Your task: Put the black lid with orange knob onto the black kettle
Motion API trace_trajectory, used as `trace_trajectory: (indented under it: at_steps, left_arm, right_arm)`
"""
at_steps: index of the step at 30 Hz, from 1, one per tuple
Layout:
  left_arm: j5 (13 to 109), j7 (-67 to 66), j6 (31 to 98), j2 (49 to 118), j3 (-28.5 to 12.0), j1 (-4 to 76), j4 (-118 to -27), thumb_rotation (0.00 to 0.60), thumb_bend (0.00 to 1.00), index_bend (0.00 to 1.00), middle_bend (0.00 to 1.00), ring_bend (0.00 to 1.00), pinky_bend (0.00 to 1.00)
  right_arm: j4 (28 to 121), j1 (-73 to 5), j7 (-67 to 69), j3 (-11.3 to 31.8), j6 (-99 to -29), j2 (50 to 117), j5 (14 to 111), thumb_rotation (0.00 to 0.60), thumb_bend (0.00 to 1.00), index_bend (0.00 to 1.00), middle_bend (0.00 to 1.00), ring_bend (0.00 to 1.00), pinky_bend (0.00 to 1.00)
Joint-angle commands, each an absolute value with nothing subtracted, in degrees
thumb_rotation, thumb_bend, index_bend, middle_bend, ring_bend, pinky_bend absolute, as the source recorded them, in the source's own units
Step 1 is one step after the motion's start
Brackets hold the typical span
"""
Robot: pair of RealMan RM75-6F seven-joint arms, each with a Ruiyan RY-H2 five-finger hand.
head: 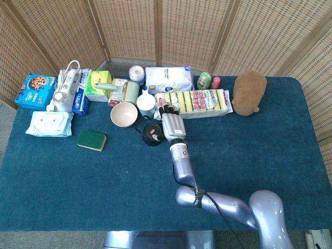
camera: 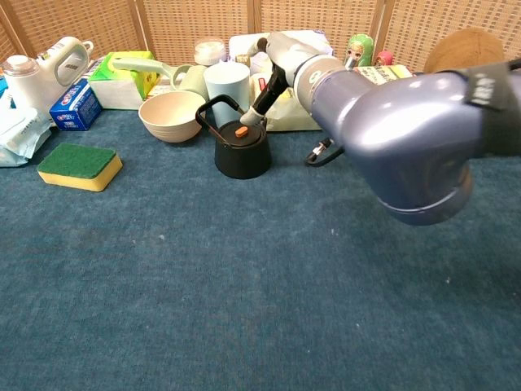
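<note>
The black kettle (head: 150,136) (camera: 242,156) stands mid-table in front of a beige bowl, its wire handle tipped to the left. The black lid (camera: 234,139) lies flat in the kettle's mouth, its orange knob (camera: 242,130) pointing up. My right hand (head: 171,122) (camera: 275,72) hovers just right of and above the kettle with the fingers stretched out and apart. One fingertip (camera: 249,120) is close over the knob, and nothing is in the hand. My left hand shows in neither view.
Behind the kettle stand the beige bowl (head: 123,114) and a white cup (head: 146,104). A pack of sponges (head: 199,100) lies under the hand. A green-and-yellow sponge (head: 92,140) lies to the left, a brown plush (head: 249,92) at the back right. Boxes and bottles line the back-left edge.
</note>
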State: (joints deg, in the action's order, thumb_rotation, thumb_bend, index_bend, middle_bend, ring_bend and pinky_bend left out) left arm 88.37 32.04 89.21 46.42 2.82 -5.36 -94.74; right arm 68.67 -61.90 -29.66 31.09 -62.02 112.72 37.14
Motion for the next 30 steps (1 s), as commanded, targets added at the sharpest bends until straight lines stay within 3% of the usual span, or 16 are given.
trace_trajectory:
  at_steps: [1,3,6,9,18,26,30]
  left_arm:
    - [88.67,32.18,89.5,46.46,2.91,-5.47,-94.6,0.6,0.07,0.0,0.0,0.0,0.06]
    - [88.9,32.36,89.73,46.49,3.0,-5.56,-94.45,0.6,0.07,0.0,0.0,0.0,0.06]
    - [89.23,32.66,89.95,46.51,3.12,-5.64,-94.24,0.6,0.07,0.0,0.0,0.0,0.06]
    - [89.72,32.47,90.35,46.57,3.26,-5.76,-94.21,0.6,0.08,0.0,0.0,0.0,0.06]
    - [90.6,29.08,91.48,47.1,3.53,-6.18,-95.49,0.6,0.07,0.0,0.0,0.0,0.06]
    - [91.35,25.17,91.96,47.72,3.87,-6.42,-97.04,0.6,0.07,0.0,0.0,0.0,0.06]
    - [91.45,23.48,93.2,48.15,3.83,-7.01,-97.46,0.6,0.07,0.0,0.0,0.0,0.06]
  right_arm:
    - [77.07,-58.18,-32.08,28.43,-65.13,107.52,39.11,0.6,0.08,0.09,0.0,0.0,0.0]
    - [81.38,-55.89,-33.28,26.57,-67.41,104.42,40.74,0.567,0.01,0.1,0.01,0.0,0.0]
    - [87.54,-51.74,-32.44,23.43,-70.22,99.55,44.63,0.42,0.0,0.14,0.04,0.0,0.0]
    - [91.85,-46.96,-28.7,19.8,-72.17,94.01,50.52,0.384,0.0,0.16,0.05,0.0,0.0]
    - [92.79,-34.9,-10.58,9.9,-77.37,78.55,70.42,0.365,0.0,0.19,0.07,0.0,0.0]
    - [85.84,-28.83,2.1,6.47,-80.24,72.11,77.26,0.357,0.0,0.2,0.07,0.0,0.0]
    - [87.0,-22.7,2.35,3.19,-85.81,68.69,80.01,0.355,0.0,0.2,0.07,0.0,0.0]
